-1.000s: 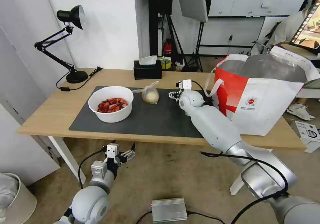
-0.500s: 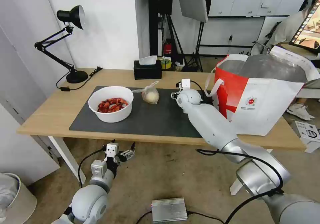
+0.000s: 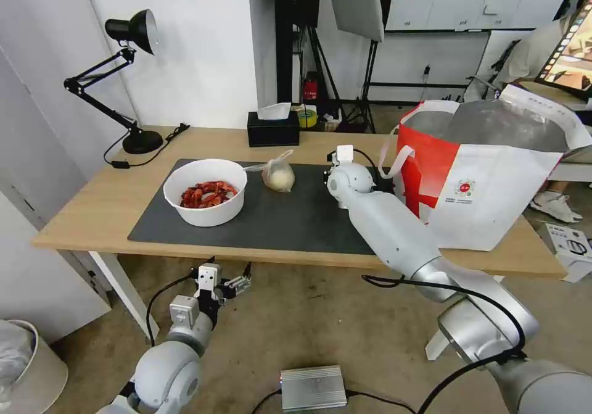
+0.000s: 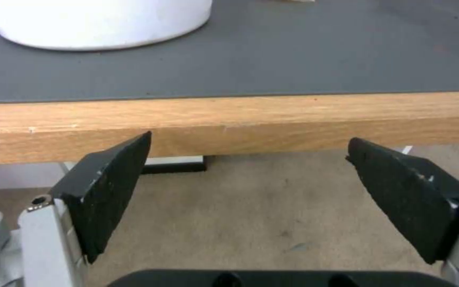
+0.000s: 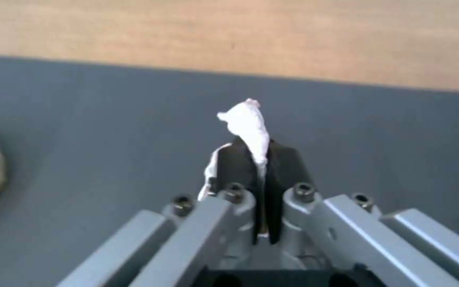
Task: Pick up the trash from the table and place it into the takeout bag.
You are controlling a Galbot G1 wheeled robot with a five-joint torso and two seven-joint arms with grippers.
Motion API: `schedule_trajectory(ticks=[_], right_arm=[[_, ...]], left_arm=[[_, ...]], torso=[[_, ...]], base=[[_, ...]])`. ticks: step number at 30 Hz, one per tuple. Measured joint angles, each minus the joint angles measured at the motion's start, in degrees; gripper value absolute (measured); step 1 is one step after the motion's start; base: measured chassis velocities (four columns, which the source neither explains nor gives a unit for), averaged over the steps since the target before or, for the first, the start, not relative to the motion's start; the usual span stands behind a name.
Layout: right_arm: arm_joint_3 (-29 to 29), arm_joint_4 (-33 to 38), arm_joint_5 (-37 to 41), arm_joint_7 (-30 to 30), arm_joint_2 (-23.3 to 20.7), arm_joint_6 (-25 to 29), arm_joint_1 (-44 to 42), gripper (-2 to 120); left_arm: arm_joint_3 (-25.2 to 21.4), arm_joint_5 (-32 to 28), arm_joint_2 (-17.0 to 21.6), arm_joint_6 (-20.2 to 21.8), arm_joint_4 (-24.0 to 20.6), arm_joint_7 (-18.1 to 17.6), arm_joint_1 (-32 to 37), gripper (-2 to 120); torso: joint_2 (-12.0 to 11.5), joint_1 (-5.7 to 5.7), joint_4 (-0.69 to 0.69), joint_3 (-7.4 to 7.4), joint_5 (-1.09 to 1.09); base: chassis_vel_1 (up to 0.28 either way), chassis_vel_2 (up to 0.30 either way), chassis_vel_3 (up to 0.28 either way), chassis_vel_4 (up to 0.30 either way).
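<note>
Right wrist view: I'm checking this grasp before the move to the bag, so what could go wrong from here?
The right hand pinches only a thin edge of the crumpled white tissue, so it might slip out on the way. The takeout bag stands close beside that arm, and its strap handle hangs near the wrist and could snag. The left hand waits open in front of the table edge.

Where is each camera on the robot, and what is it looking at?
Head view: on the head, looking forward and down at the table, bowl, lump bag and takeout bag; both arms show.
Left wrist view: on the left arm in front of the table edge, looking forward past the open left end effector at the mat.
Right wrist view: on the right arm over the mat, looking down at the right end effector shut on a tissue.
All views share the mat.
</note>
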Motion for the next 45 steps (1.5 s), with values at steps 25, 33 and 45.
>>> schedule_trajectory(ticks=[25,33,45], right_arm=[[-1.38,33.37,-6.65,3.12,-12.96,7.51,-14.17,0],[1.27,39.37,-11.58,1.84,-17.01,13.18,-17.6,0],[8.83,45.27,-23.48,-2.31,-21.91,21.22,-22.87,0]], left_arm=[[0.07,0.47,-0.48,0.01,-0.46,-0.2,0.9,100],[0.55,1.12,-1.07,0.02,-0.35,-0.27,0.91,100],[1.21,2.43,-2.4,0.09,-0.37,-0.37,1.2,100]], torso=[[0.0,-0.01,0.0,0.0,0.0],[0.0,-0.01,-0.01,0.0,0.0],[-0.01,0.0,-0.01,0.0,0.01]], base=[[0.0,0.0,0.0,0.0],[0.0,0.0,0.0,0.0],[0.0,0.0,0.0,0.0]])
